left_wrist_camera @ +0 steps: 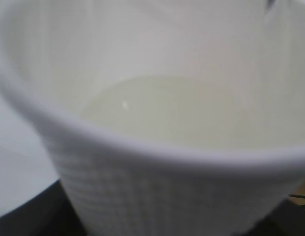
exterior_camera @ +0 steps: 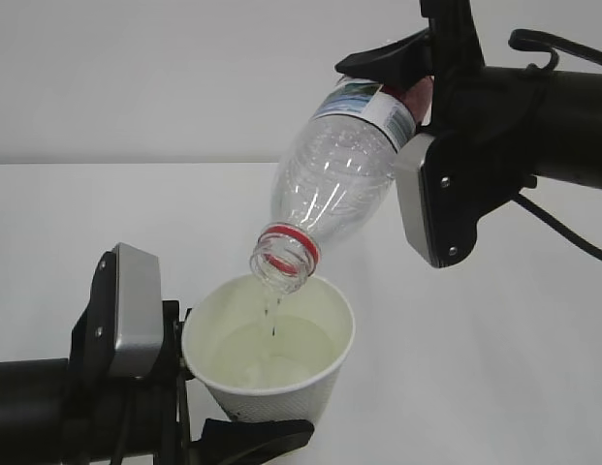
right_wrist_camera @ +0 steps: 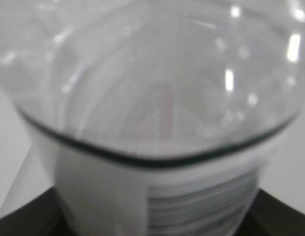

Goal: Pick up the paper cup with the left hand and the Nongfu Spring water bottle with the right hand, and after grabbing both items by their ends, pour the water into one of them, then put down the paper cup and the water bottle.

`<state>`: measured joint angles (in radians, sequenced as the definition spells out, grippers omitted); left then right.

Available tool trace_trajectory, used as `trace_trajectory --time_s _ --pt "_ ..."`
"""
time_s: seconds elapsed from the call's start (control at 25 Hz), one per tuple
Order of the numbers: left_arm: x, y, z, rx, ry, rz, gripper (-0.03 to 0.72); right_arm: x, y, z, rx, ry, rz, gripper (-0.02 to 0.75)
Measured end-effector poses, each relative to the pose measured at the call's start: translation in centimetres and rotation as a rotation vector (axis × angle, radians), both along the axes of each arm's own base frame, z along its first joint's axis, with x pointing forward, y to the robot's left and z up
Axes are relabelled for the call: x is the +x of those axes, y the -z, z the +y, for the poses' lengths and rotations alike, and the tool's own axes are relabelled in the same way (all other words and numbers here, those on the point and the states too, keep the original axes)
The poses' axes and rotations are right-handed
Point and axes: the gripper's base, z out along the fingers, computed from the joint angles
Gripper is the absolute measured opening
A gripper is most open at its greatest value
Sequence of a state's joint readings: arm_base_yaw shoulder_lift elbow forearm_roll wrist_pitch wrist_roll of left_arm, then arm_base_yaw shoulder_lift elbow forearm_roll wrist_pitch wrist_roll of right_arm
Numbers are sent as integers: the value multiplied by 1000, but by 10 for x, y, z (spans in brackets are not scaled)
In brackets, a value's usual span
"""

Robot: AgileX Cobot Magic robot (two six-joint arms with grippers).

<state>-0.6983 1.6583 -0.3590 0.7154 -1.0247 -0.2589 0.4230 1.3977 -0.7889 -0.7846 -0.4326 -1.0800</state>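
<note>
The paper cup (exterior_camera: 271,354), part full of water (exterior_camera: 273,360), sits upright above the white bench (exterior_camera: 136,208), clasped around its lower body by the left end effector (exterior_camera: 199,426). Just above its rim, the tilted Nongfu Spring water bottle (exterior_camera: 334,179) drips, mouth down, gripped at its base end by the right end effector (exterior_camera: 417,92). A sideways drift of the mouth could spill water outside; squeezing could buckle the cup.
</note>
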Motion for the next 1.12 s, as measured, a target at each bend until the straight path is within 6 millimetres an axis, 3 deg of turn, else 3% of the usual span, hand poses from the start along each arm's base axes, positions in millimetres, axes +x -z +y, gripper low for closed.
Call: trace_trajectory --time_s 1.12 --pt "0 0 0 2 -1 0 527 1 -1 -1 49 31 21 467"
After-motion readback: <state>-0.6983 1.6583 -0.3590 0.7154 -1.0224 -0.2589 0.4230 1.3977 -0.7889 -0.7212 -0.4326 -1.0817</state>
